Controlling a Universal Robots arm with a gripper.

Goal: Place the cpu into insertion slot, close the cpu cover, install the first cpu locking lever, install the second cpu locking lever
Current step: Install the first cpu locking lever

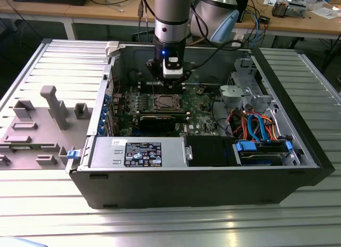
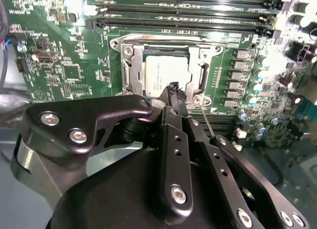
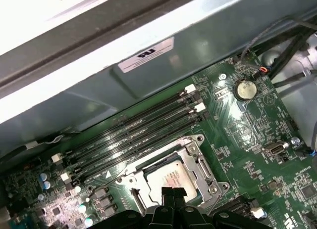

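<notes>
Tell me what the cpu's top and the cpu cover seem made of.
The cpu: pale matte metal top, probably plated, with a soft even glare. The cpu cover: thin stamped sheet metal, it seems, silver with brighter glints along bent edges.

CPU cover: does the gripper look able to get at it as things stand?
Probably yes. The gripper hangs right at one edge of the cover, which lies flat around the chip. In both wrist views nothing stands between the fingertips and the metal frame, and the parts around it sit low.
</notes>
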